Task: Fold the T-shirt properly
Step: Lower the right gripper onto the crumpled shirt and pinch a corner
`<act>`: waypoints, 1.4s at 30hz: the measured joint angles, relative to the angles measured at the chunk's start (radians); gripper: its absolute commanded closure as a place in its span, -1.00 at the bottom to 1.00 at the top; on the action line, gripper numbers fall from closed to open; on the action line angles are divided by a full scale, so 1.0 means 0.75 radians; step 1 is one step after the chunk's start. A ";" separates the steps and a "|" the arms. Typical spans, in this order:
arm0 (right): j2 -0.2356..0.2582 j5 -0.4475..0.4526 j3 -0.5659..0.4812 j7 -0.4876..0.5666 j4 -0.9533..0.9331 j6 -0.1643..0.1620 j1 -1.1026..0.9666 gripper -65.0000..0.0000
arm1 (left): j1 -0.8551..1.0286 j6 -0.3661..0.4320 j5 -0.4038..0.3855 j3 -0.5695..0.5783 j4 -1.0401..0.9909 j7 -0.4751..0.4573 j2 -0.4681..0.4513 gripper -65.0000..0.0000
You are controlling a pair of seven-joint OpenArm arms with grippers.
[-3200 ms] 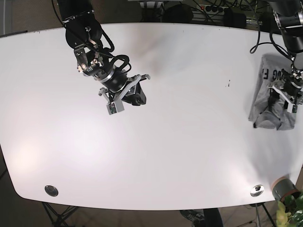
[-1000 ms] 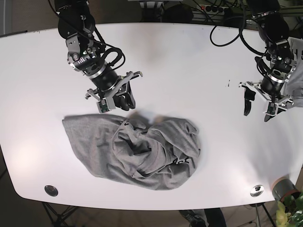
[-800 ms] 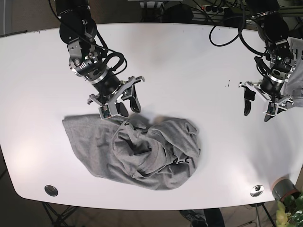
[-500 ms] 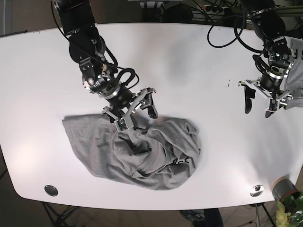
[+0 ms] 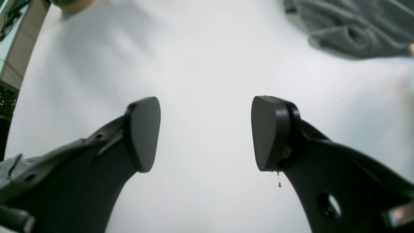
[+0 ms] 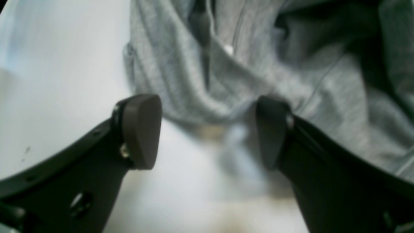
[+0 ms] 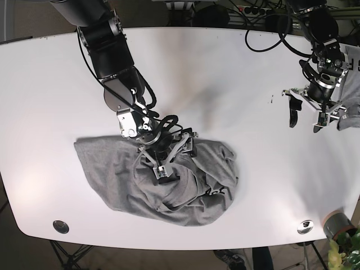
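Observation:
The grey T-shirt (image 7: 169,188) lies crumpled on the white table (image 7: 236,73), front of centre, with a bit of black lettering showing on its right side. My right gripper (image 7: 174,157) is open, its jaws down at the shirt's rumpled upper folds. In the right wrist view the fingers (image 6: 140,129) stand wide apart with grey fabric (image 6: 226,81) just beyond them. My left gripper (image 7: 305,120) is open and empty above bare table at the right. In the left wrist view (image 5: 205,132) the shirt (image 5: 355,29) shows far off at top right.
A second grey garment (image 7: 354,95) lies at the table's right edge, beside the left arm. A plant pot (image 7: 336,223) stands off the front right corner. Two round metal caps (image 7: 61,226) (image 7: 305,226) sit near the front edge.
My right gripper has moved forward and right from the shirt's back edge onto its crumpled middle, and has opened. My left gripper has risen and moved sideways. In the oldest frame no shirt lay at the centre.

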 measured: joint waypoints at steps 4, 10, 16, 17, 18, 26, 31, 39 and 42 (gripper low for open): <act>0.010 0.001 0.012 0.046 -0.092 -0.061 0.045 -0.35 | -0.001 -0.005 0.000 0.002 -0.001 -0.001 -0.001 -0.24; 0.010 -0.001 0.088 0.056 -0.156 -0.005 0.047 -0.35 | 0.004 -0.004 0.000 0.002 -0.001 -0.002 0.023 -0.24; -0.017 0.000 0.094 0.056 -0.181 0.032 0.046 -0.35 | 0.007 -0.005 -0.001 0.041 -0.012 -0.001 0.024 -0.24; -0.033 -0.001 0.097 0.059 -0.181 0.031 0.046 -0.35 | 0.007 -0.005 0.000 0.048 -0.019 -0.004 0.025 -0.24; -0.044 -0.002 0.096 0.060 -0.181 0.032 0.046 -0.35 | 0.008 -0.005 0.000 0.051 -0.023 -0.004 0.025 -0.24; -0.080 0.008 0.090 0.116 -0.268 0.046 0.060 -0.33 | 0.011 -0.004 0.000 0.051 -0.026 -0.005 0.024 -0.24; -0.101 0.004 0.093 0.212 -0.373 0.046 0.085 -0.29 | 0.011 -0.005 0.000 0.051 -0.026 -0.004 0.025 -0.24; -0.131 -0.001 0.088 0.223 -0.385 0.042 0.096 0.88 | 0.011 -0.005 0.000 0.050 -0.026 -0.005 0.025 -0.24; -0.135 0.000 0.087 0.235 -0.389 0.045 0.101 0.92 | 0.011 -0.005 0.000 0.050 -0.027 -0.005 0.024 -0.24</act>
